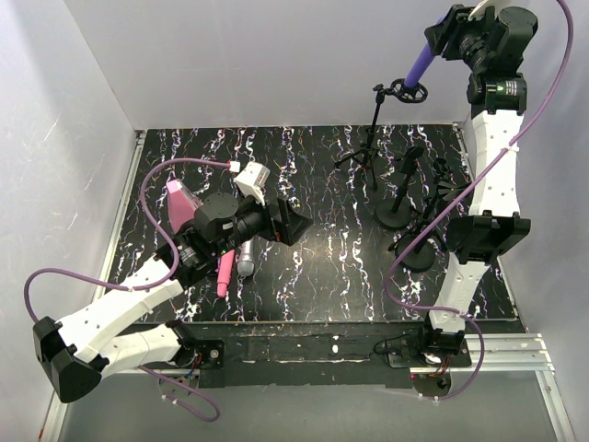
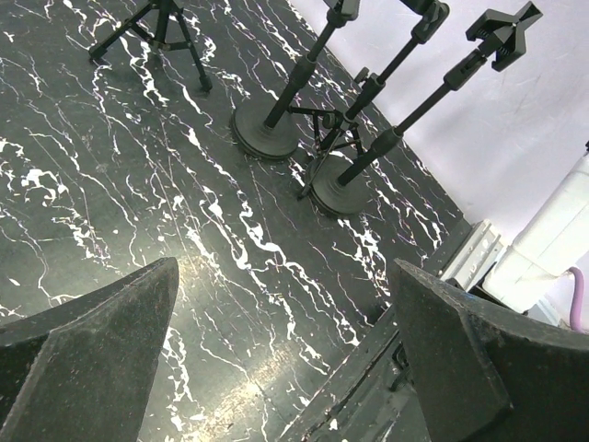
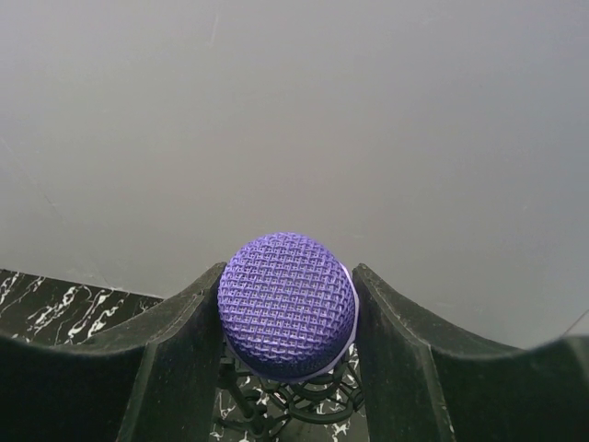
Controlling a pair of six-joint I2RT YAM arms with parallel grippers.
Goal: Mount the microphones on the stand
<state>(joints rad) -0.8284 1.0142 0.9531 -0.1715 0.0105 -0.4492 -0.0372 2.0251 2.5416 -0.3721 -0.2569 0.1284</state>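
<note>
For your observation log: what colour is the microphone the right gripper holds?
The microphone is purple; right wrist view shows it best.

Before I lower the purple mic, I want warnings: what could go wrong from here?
1. The purple mic meets the tripod's clip at a slant; it could jam or slip past.
2. Pressing down could tip the tripod, which stands close to the other stands.

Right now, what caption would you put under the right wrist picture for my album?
The right gripper holds the purple microphone over the black stand holder.
</note>
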